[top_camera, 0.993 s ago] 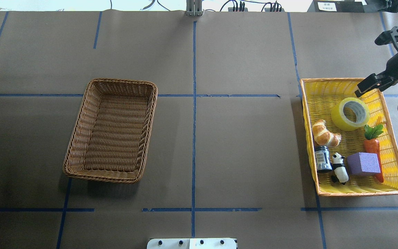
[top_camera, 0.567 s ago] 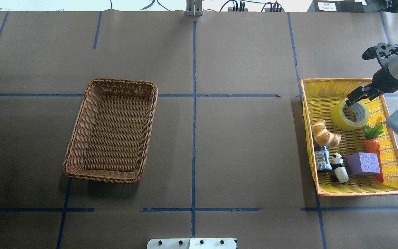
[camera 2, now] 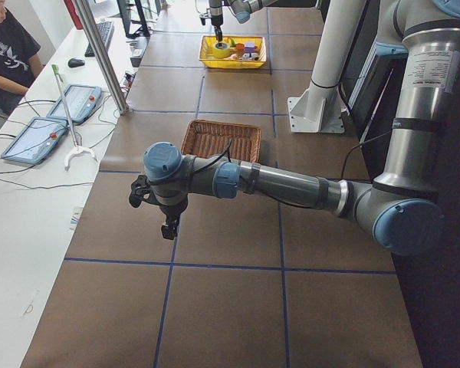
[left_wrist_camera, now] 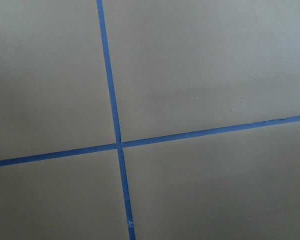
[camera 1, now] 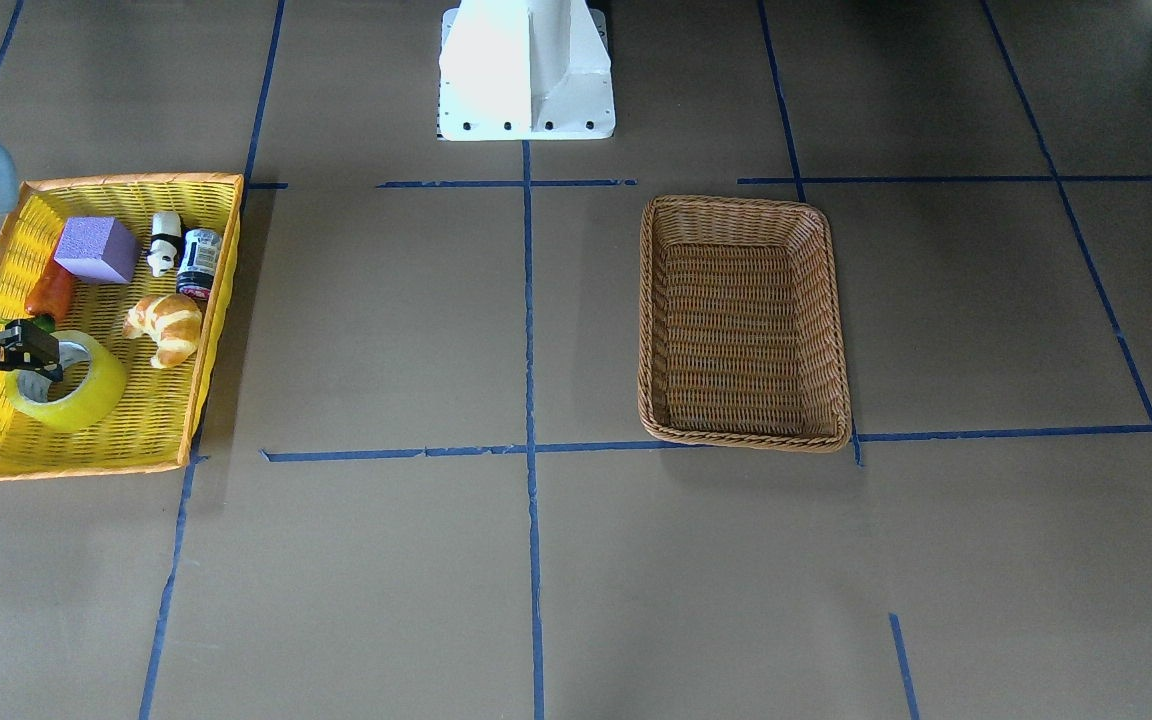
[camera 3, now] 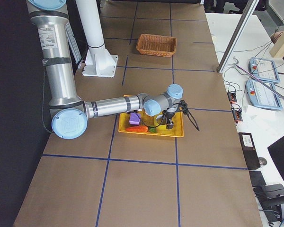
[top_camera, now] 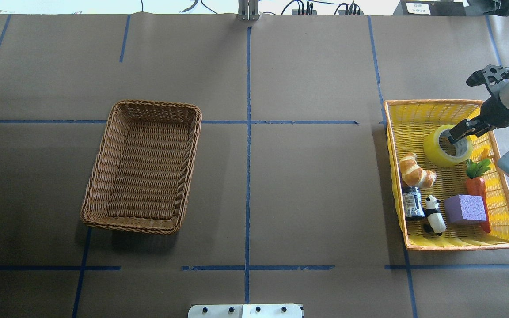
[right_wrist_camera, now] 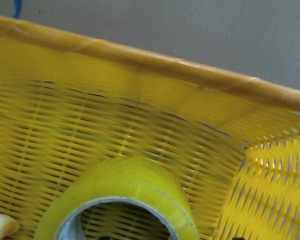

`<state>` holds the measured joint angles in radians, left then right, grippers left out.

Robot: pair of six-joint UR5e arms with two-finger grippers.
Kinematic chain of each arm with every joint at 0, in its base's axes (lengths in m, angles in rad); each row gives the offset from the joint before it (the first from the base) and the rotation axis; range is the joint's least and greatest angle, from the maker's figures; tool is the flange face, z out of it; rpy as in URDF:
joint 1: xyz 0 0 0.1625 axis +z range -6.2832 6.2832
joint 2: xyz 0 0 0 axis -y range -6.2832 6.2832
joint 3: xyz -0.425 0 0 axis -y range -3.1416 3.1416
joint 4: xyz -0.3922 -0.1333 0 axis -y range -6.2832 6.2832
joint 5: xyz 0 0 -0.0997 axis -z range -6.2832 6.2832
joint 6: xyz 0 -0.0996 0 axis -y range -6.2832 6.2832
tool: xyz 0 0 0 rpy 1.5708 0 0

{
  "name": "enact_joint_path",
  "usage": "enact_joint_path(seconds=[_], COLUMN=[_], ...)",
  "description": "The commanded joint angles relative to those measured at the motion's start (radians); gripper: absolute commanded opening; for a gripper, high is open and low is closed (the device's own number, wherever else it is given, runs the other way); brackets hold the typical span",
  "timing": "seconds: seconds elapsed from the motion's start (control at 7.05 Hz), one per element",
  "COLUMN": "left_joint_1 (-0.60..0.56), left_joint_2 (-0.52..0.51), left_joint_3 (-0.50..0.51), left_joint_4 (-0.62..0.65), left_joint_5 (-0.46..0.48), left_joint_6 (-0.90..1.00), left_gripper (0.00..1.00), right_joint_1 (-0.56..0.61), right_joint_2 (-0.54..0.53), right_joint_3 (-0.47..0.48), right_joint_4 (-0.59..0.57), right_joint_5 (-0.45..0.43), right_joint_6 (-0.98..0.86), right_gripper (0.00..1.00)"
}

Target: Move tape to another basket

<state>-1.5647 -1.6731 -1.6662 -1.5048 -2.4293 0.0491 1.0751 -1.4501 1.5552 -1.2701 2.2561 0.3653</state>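
The tape [top_camera: 435, 152], a yellow-green roll with a grey core, lies tilted in the far part of the yellow basket [top_camera: 431, 102]. It also shows in the front view [camera 1: 86, 400] and the right wrist view [right_wrist_camera: 125, 180]. My right gripper [top_camera: 457, 132] is open at the roll's far right rim, one finger reaching into the core. The brown wicker basket [top_camera: 195, 145] stands empty on the table's left half. My left gripper [camera 2: 167, 226] shows only in the exterior left view, hanging over bare table, and I cannot tell whether it is open or shut.
The yellow basket also holds a croissant [top_camera: 415, 170], a dark jar [top_camera: 412, 202], a panda figure [top_camera: 434, 214], a purple block [top_camera: 465, 208] and a carrot [top_camera: 477, 185]. Brown paper with blue tape lines lies between the two baskets.
My right gripper has come down from above the yellow basket's far right corner onto the tape roll, with a finger now in its core. The tape has not moved.
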Motion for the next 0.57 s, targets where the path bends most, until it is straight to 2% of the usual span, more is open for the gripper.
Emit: enact_joint_path(seconds=[0.0, 0.14, 0.28, 0.43], left_joint_1=[0.0, 0.0, 0.0, 0.0], left_joint_2=[0.003, 0.003, 0.006, 0.004], left_joint_3=[-0.009, -0.009, -0.007, -0.007], left_joint_4=[0.002, 0.002, 0.002, 0.002], left_joint_5=[-0.001, -0.013, -0.043, -0.042], left_joint_6=[0.0, 0.0, 0.0, 0.0], left_gripper=[1.0, 1.0, 1.0, 1.0], right_joint_1=[-0.018, -0.018, -0.018, -0.018], right_joint_2=[-0.003, -0.003, -0.003, -0.003], right_joint_3=[-0.012, -0.018, -0.021, -0.023], right_joint_4=[-0.002, -0.002, -0.002, 0.0], right_joint_5=[-0.047, -0.046, -0.047, -0.046], right_joint_6=[0.001, 0.001, -0.002, -0.003], right_gripper=[0.52, 0.22, 0.03, 0.0])
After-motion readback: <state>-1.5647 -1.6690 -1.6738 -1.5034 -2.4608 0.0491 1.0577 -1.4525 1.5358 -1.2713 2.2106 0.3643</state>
